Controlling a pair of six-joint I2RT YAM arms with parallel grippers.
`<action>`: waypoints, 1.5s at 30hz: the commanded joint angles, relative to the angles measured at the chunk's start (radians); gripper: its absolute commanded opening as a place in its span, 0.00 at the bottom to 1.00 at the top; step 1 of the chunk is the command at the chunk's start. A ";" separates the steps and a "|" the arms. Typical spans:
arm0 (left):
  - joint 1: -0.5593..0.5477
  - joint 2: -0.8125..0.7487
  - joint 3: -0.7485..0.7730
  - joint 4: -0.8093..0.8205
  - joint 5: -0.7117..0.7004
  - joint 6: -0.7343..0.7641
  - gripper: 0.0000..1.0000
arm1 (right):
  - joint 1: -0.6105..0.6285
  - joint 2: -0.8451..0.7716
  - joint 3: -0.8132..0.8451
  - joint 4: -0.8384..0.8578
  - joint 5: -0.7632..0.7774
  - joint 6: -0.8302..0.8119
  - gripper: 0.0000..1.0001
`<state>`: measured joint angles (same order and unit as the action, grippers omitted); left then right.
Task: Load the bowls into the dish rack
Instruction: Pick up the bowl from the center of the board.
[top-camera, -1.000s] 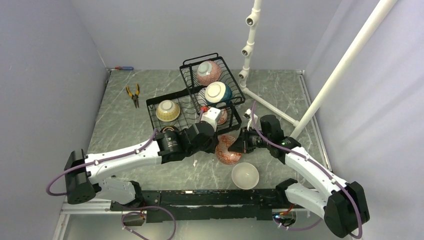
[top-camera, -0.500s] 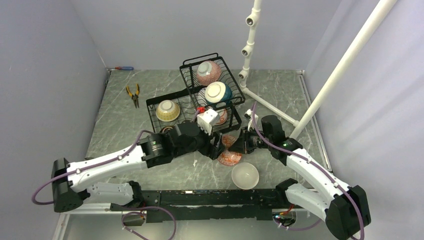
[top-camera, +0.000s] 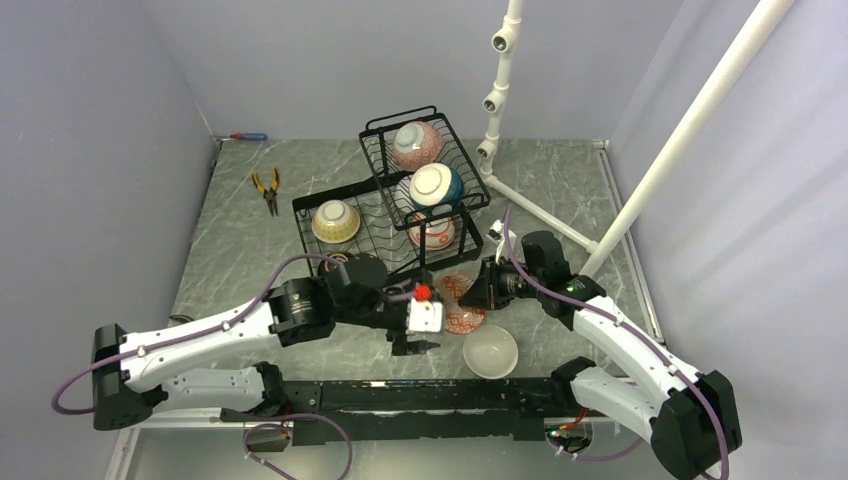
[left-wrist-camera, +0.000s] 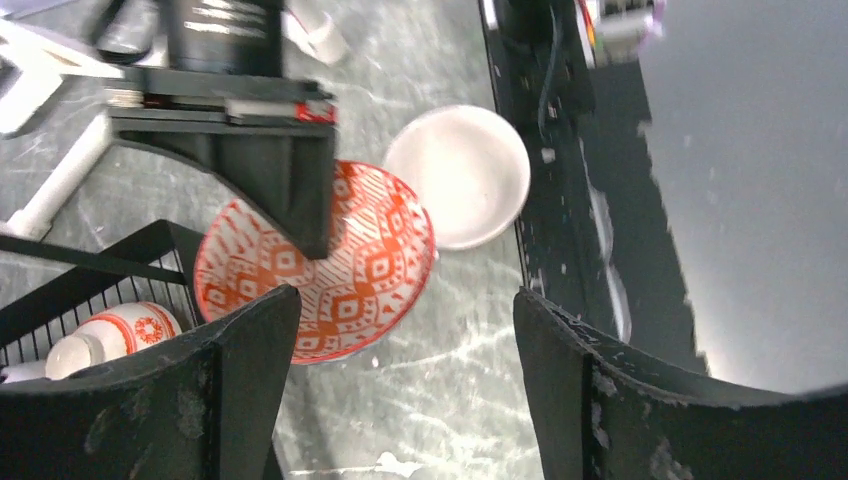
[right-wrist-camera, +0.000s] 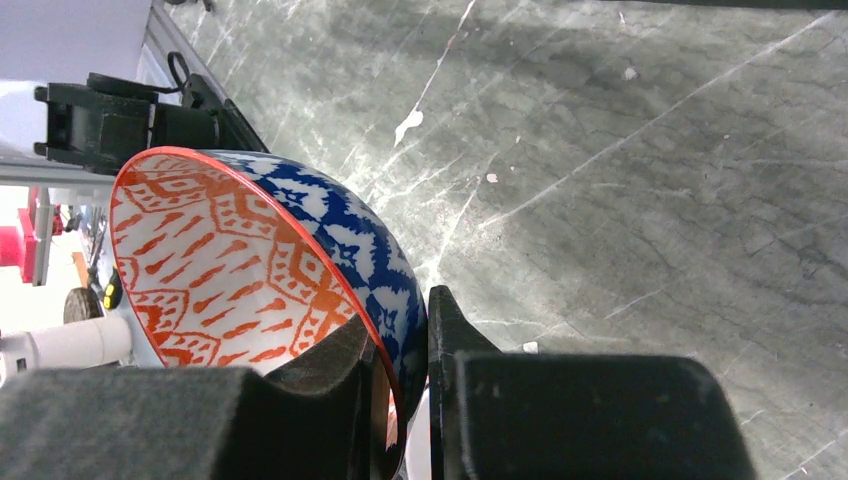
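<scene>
A bowl (top-camera: 462, 303) patterned red inside and blue outside (right-wrist-camera: 250, 260) is held tilted on edge just above the table, in front of the dish rack (top-camera: 297, 208). My right gripper (top-camera: 480, 290) is shut on its rim (right-wrist-camera: 405, 370), one finger inside and one outside. My left gripper (top-camera: 413, 346) is open and empty; in its wrist view the fingers (left-wrist-camera: 240, 380) frame bare table below that bowl (left-wrist-camera: 340, 270). A pale bowl (top-camera: 490, 350) sits upright by the near edge. The rack holds brown, cream-yellow (top-camera: 335, 220), pink (top-camera: 418, 143), teal-and-white (top-camera: 436, 185) and small red-patterned (top-camera: 432, 232) bowls.
A brown bowl (top-camera: 340, 262) sits in the rack's front left corner, partly hidden by my left arm. Orange-handled pliers (top-camera: 266, 188) lie at the back left. A white pipe stand (top-camera: 497, 95) rises beside the rack, with a slanted pipe (top-camera: 680, 130) on the right.
My left gripper opened, let go of the patterned bowl and drew back toward the near edge. The right gripper keeps hold of the bowl.
</scene>
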<state>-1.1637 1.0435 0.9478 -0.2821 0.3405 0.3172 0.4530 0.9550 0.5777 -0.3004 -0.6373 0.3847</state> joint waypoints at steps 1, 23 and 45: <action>-0.065 0.074 0.072 -0.178 -0.051 0.319 0.80 | 0.012 -0.017 0.058 0.008 -0.017 0.022 0.00; -0.296 0.365 0.191 -0.357 -0.630 0.497 0.03 | 0.063 0.041 0.121 -0.054 0.004 -0.001 0.02; -0.012 -0.037 -0.145 0.022 0.089 -0.035 0.03 | 0.064 -0.348 -0.048 0.365 -0.044 -0.131 0.79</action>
<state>-1.2835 1.0748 0.8562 -0.4221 0.1234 0.4431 0.5179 0.6712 0.5995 -0.1135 -0.6632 0.3229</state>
